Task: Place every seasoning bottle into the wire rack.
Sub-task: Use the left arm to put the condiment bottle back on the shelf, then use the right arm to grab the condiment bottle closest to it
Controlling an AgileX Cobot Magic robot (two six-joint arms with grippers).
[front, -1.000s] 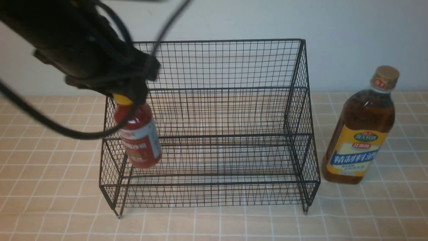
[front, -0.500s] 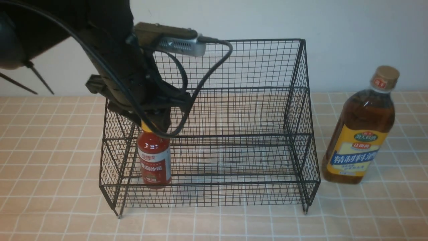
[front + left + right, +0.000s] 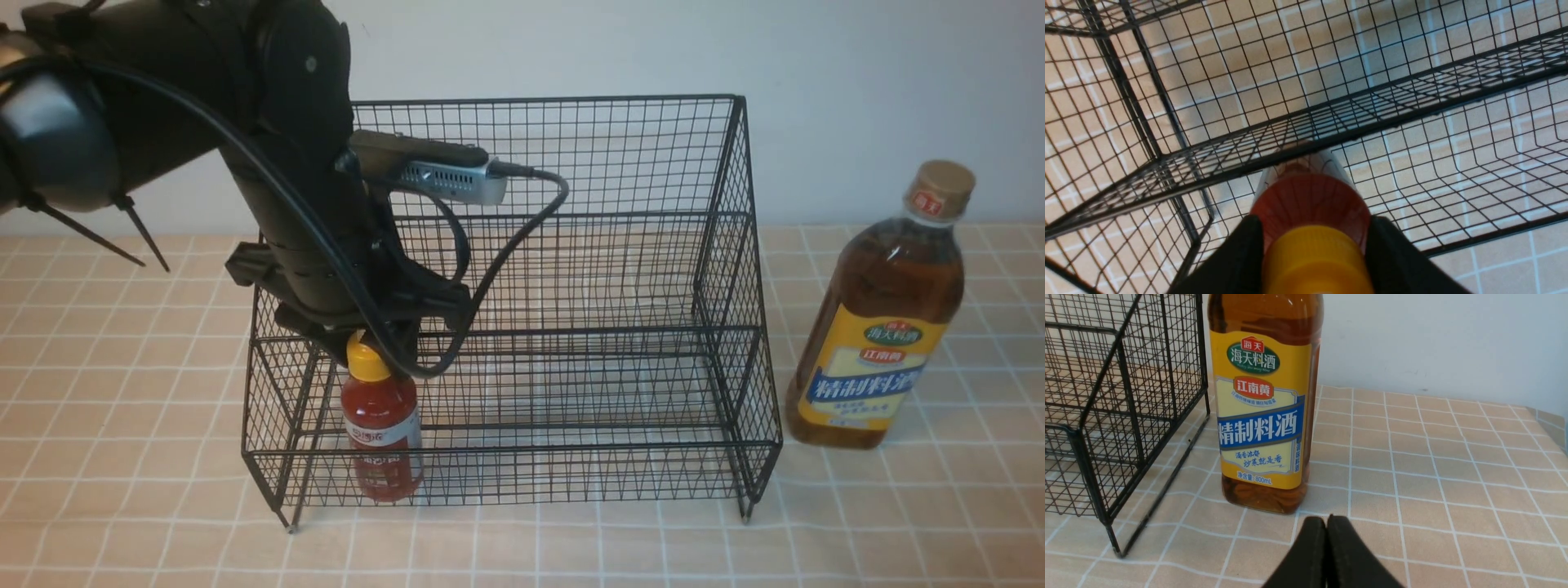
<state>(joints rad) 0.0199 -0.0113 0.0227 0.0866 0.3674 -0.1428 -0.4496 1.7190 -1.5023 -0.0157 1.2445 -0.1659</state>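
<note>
The small red-sauce bottle [image 3: 380, 433] with yellow cap stands upright at the left end of the wire rack's [image 3: 571, 163] lower front tier. My left gripper [image 3: 371, 347] reaches down into the rack from above and is shut on the bottle's cap and neck. In the left wrist view the black fingers [image 3: 1237, 257] flank the yellow cap and red shoulder [image 3: 1310, 204]. The tall amber bottle [image 3: 878, 327] with tan cap stands on the table right of the rack. My right gripper [image 3: 1327, 522] is shut and empty, held above the table well in front of the amber bottle [image 3: 1263, 416].
A tiled peach tablecloth [image 3: 122, 490] covers the table, and a white wall stands right behind the rack. The left arm's cable [image 3: 522, 220] loops in front of the rack's upper tier. The rack's right side [image 3: 1126, 396] stands close to the amber bottle.
My left arm has swung the red-sauce bottle from a tilted hold above the rack's left side down into the lower tier, where it now stands upright and lower than half a second ago.
</note>
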